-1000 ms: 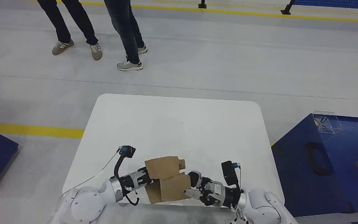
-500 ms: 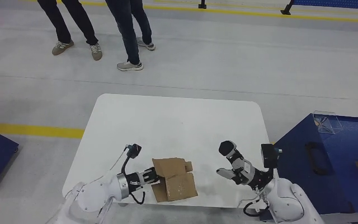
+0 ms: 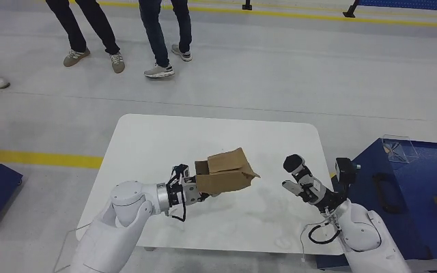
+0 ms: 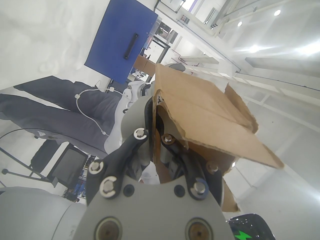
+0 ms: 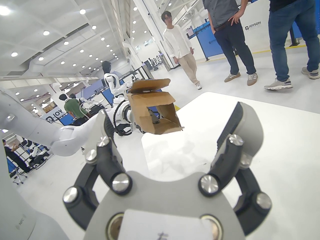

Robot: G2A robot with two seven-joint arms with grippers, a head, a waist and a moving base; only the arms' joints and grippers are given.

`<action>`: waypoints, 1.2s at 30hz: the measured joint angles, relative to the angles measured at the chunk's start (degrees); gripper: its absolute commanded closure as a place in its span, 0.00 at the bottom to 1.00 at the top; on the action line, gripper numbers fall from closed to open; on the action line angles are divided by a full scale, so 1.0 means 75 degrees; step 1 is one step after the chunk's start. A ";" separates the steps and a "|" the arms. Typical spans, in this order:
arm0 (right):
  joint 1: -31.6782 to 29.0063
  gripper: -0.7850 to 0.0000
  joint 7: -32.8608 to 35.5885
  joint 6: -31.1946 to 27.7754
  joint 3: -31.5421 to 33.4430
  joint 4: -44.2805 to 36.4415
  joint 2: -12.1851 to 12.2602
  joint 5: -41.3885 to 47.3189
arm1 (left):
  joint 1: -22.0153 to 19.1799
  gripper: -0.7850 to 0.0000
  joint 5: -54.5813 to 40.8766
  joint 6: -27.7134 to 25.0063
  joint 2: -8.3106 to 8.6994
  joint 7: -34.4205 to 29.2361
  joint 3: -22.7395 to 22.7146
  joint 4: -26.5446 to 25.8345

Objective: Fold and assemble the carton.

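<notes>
**Left pincer** (image 3: 193, 191): closed on one wall of the carton (image 3: 229, 176). Its own wrist view showed the board clamped between the two fingers.

**Carton:** brown corrugated board, partly erected. It was held in the air above the middle of the bench (image 3: 205, 136), clear of the surface. The open mouth faced the right arm and the flaps were loose, with one raised on top.

**Right pincer** (image 3: 292, 175): spread wide and empty, well apart from the carton, over the bench's right side.

**Handling note (judgement):**
- The step appeared to be offering the carton for the free pincer to fold a flap.
- The left grip had to stay firm and the mouth square.
- The right pincer was best brought onto a flap near its crease.
- Pressure belonged along the score, not on the free edge, where thin board would likely buckle.
</notes>
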 measured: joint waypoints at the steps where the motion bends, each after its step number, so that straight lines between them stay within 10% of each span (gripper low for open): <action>1: 0.0000 0.00 0.0000 0.0000 0.0000 0.0000 0.0000 0.0000 | 0.0000 1.00 -0.0001 0.0000 0.0000 0.0000 0.0000 0.0000; 18: 0.0541 0.00 -0.2220 0.1868 -0.0333 0.0128 -0.0231 -0.4146 | 0.0248 1.00 -0.1056 0.0466 -0.0125 0.1175 0.0344 -0.0456; 36: 0.1082 0.00 -0.1807 0.1030 -0.1445 0.1329 -0.0344 -0.4593 | 0.0146 1.00 -0.1034 0.0077 -0.0143 0.1549 0.0561 -0.0467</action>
